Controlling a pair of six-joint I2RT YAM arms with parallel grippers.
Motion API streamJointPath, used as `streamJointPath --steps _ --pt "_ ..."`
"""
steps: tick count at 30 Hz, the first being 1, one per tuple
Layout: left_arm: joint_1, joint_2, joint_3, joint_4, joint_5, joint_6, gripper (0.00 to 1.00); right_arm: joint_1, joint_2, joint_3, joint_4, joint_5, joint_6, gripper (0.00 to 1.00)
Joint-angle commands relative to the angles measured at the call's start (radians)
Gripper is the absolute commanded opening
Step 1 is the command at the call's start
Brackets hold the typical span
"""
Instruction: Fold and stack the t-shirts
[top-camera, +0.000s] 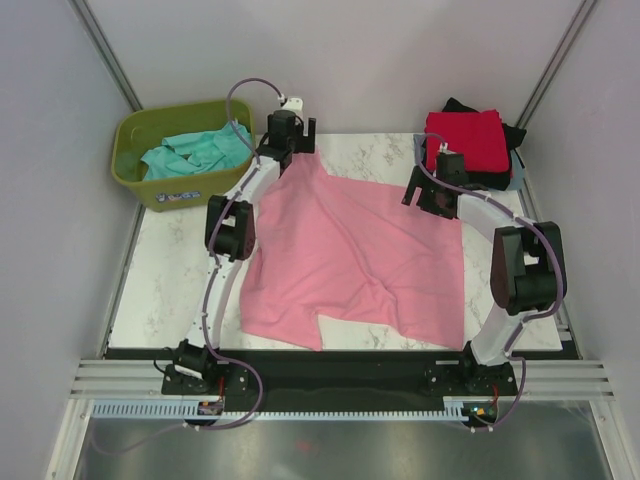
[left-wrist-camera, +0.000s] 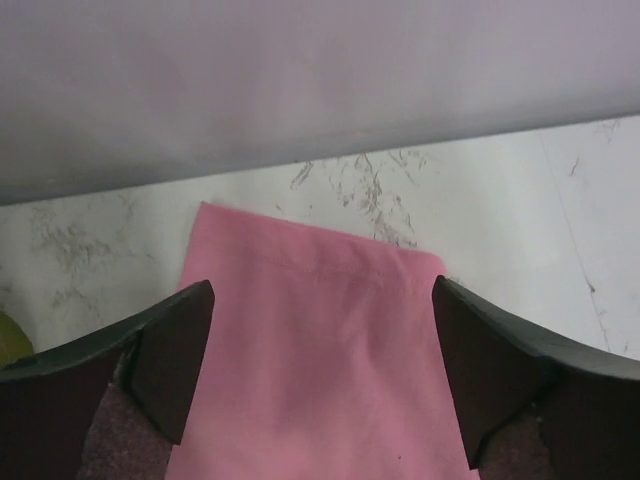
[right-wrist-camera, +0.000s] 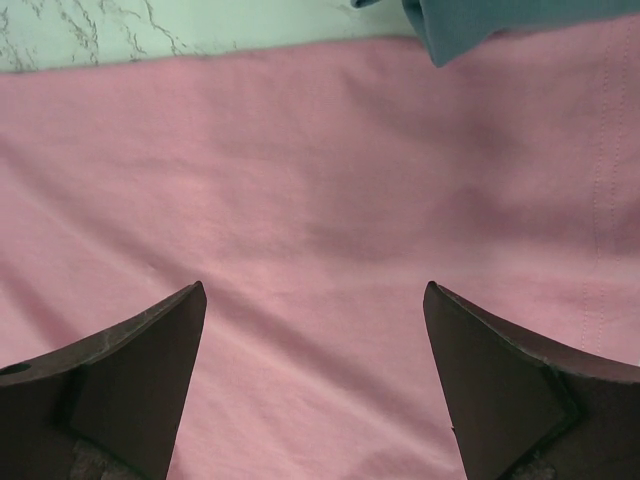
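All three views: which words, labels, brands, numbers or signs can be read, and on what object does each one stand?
No text can be read in any view.
Pale sticker on the front wall of the green tub: it bears marks, but they are too small and blurred to read.
Pink t-shirt: no print or label shows.

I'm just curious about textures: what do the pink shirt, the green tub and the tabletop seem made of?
The pink shirt looks like soft matte cloth, probably cotton: it wrinkles and shows stitching. The green tub looks like moulded plastic, smooth, slightly glossy. The tabletop is white with grey veins, like marble, possibly printed laminate.
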Motion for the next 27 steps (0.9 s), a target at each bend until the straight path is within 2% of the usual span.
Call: streamJointPath --steps 1,5,6,8,12,13,15,16,17,19,23,25,27 --pt "-0.011 -0.060 0.037 0.117 -0.007 0.017 1.00 0.004 -0.050 -0.007 0.046 -0.032 -0.049 0.98" --pt "-0.054 -0.302 -0.162 0.111 -0.034 0.040 0.99 0.010 -0.096 -0.039 0.066 -0.040 -0.031 0.98" --pt "-0.076 -0.422 -0.268 0.102 -0.063 0.038 1.00 0.020 -0.126 -0.056 0.070 -0.035 -0.023 0.98" --pt "-0.091 -0.539 -0.375 0.064 -0.079 0.018 1.00 0.032 -0.163 -0.077 0.070 -0.024 -0.018 0.98" --pt "-0.102 -0.849 -0.647 -0.114 -0.096 -0.141 1.00 0.078 -0.272 -0.163 0.081 -0.012 -0.014 0.98" --pt "-0.103 -0.980 -0.786 -0.139 -0.114 -0.207 1.00 0.095 -0.312 -0.204 0.086 -0.015 -0.006 0.98" --pt "-0.113 -1.104 -0.943 -0.191 -0.116 -0.248 0.99 0.121 -0.372 -0.252 0.089 -0.053 0.002 0.98" --pt "-0.117 -1.170 -1.082 -0.211 -0.116 -0.293 0.98 0.156 -0.390 -0.301 0.104 -0.072 0.006 0.98" --pt "-0.123 -1.268 -1.141 -0.242 -0.113 -0.316 0.97 0.177 -0.409 -0.324 0.112 -0.101 0.014 0.98" --pt "-0.152 -1.353 -1.282 -0.337 -0.112 -0.351 0.94 0.249 -0.452 -0.369 0.093 -0.098 0.014 0.98" --pt "-0.194 -1.517 -1.469 -0.473 -0.073 -0.500 0.91 0.296 -0.547 -0.441 -0.043 0.027 0.054 0.98" --pt "-0.217 -1.603 -1.572 -0.509 -0.062 -0.543 0.90 0.297 -0.646 -0.514 -0.151 0.197 0.152 0.98" --pt "-0.218 -1.662 -1.638 -0.516 -0.021 -0.610 0.90 0.294 -0.775 -0.565 -0.218 0.296 0.259 0.98"
